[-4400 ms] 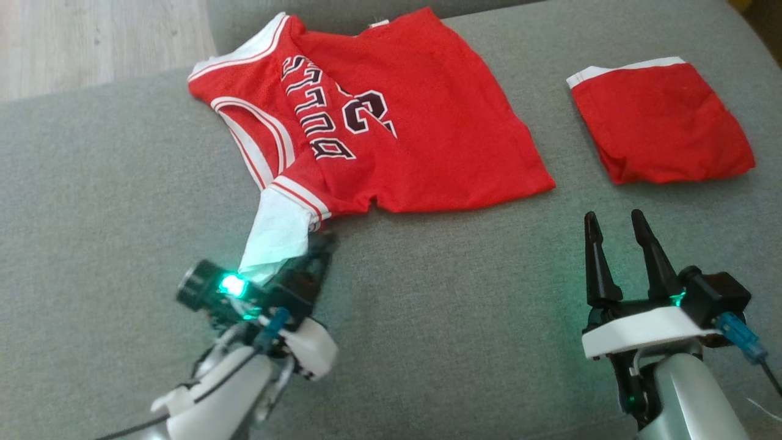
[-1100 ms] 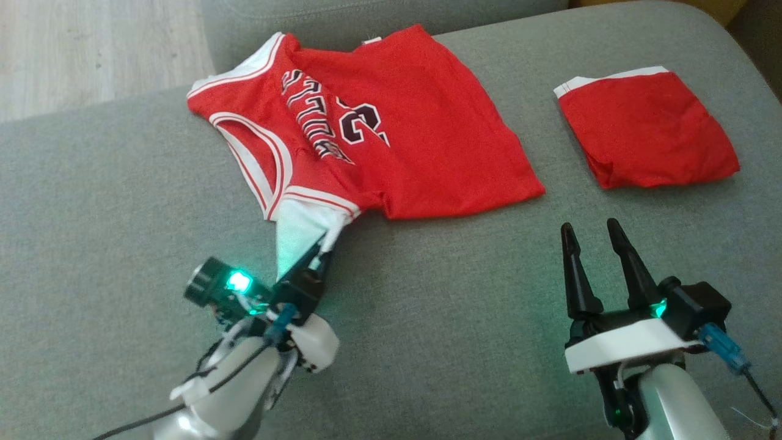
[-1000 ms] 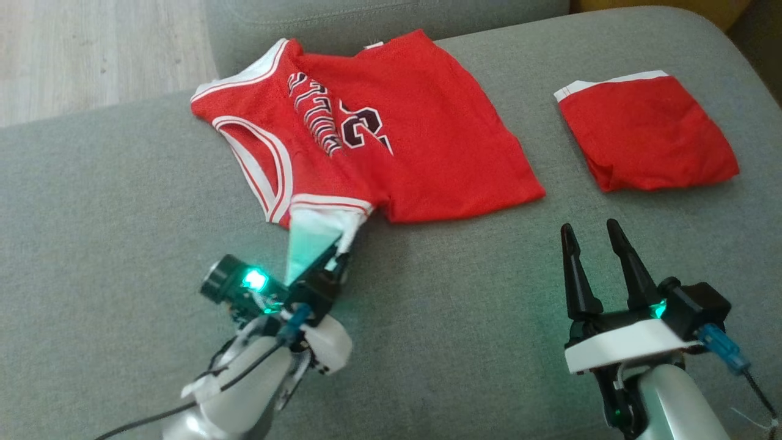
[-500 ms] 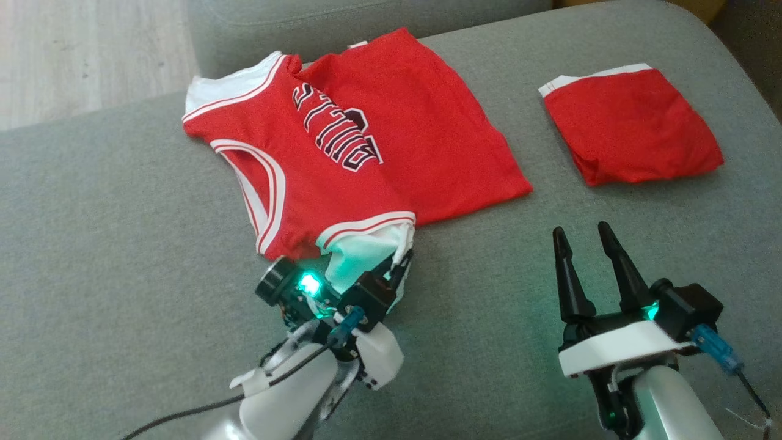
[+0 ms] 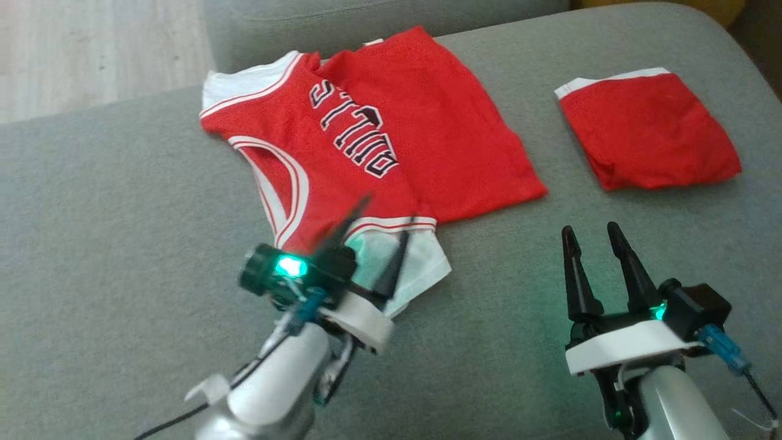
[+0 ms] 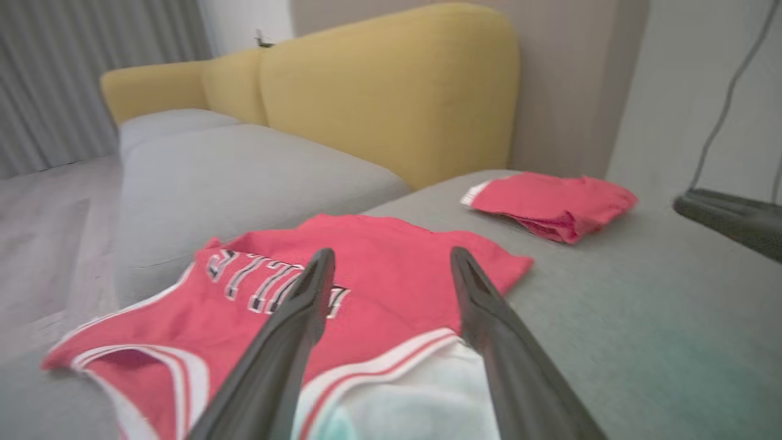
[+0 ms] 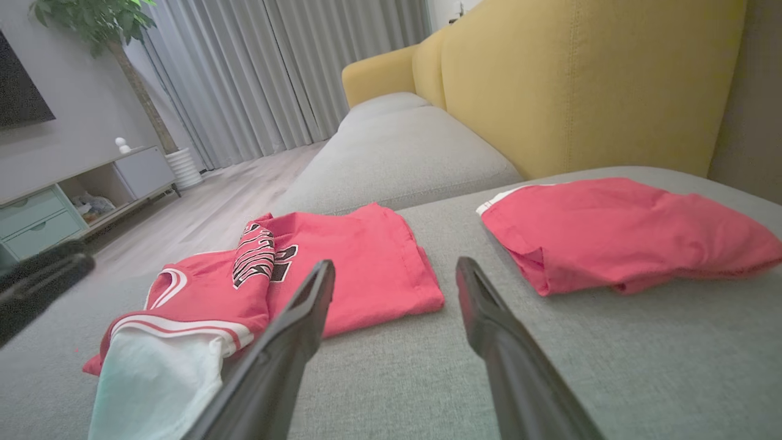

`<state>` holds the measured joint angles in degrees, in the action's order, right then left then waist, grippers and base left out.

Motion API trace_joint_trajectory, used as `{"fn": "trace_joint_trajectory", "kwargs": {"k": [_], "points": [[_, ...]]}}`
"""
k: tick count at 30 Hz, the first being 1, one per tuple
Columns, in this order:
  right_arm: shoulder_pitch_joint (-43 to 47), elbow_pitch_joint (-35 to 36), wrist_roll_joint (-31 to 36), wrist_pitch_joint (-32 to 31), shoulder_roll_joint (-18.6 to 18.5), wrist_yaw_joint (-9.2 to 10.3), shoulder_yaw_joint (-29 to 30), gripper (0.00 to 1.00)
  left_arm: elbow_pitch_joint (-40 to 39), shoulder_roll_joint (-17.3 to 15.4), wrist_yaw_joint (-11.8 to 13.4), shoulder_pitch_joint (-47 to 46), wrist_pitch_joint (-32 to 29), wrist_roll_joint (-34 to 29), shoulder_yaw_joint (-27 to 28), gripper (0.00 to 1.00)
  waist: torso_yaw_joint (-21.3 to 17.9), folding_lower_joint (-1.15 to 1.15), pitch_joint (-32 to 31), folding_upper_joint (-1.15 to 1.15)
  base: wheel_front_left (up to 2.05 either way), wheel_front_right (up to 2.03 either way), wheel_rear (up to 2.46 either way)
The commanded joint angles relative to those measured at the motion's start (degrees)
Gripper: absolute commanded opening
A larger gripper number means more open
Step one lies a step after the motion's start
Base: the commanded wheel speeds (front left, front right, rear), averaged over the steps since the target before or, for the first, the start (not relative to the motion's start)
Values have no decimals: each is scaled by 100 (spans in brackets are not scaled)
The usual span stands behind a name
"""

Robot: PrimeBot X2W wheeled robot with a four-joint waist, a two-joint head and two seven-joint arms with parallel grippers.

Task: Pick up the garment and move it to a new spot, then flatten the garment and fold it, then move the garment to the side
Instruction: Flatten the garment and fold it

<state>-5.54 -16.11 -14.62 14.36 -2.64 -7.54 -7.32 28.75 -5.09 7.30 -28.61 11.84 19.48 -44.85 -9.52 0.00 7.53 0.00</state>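
Note:
The garment (image 5: 391,134) is a red jersey with white trim and dark lettering, lying on the grey sofa seat (image 5: 122,201) with one side folded over its middle. Its white sleeve (image 5: 415,263) rests flat at the near edge. My left gripper (image 5: 382,235) stands open just above that sleeve, fingers spread, holding nothing. The left wrist view shows the jersey (image 6: 379,269) and the white sleeve (image 6: 415,397) beyond and between my open fingers (image 6: 293,330). My right gripper (image 5: 589,235) is open and empty over bare cushion, to the right of the jersey (image 7: 342,256).
A folded red garment (image 5: 647,131) with a white band lies at the right of the seat, in front of a yellow backrest (image 7: 586,79). Wooden floor (image 5: 91,49) lies beyond the seat's far left edge. A second grey cushion (image 7: 397,153) sits further back.
My left gripper carried the white sleeve rightward, folding the jersey's side over its middle, then opened and let the sleeve drop flat. The right gripper stayed put.

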Motion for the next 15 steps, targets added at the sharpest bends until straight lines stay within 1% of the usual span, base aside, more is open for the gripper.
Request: {"fn": "trace_joint_trajectory", "kwargs": {"k": [1,3,8,11,15], "points": [[-113,180,4,63,-23,5,-129,100,-232,-128,121,-43,101,70,339,100,86,0,-35,0,0,0,0],[-93,185,21,63,-23,5,-128,100,-327,-244,276,81,177,204,605,100,158,0,-60,0,0,0,0],[-24,228,66,63,-23,5,-89,100,-437,-607,540,576,266,473,1130,100,329,0,-148,0,0,0,0],[20,238,91,63,-23,5,-73,100,-466,-750,617,924,288,628,1353,100,397,0,-188,0,0,0,0],[32,242,115,63,-23,5,-100,100,-508,-811,626,1146,299,698,1446,100,421,0,-189,0,0,0,0]]}}
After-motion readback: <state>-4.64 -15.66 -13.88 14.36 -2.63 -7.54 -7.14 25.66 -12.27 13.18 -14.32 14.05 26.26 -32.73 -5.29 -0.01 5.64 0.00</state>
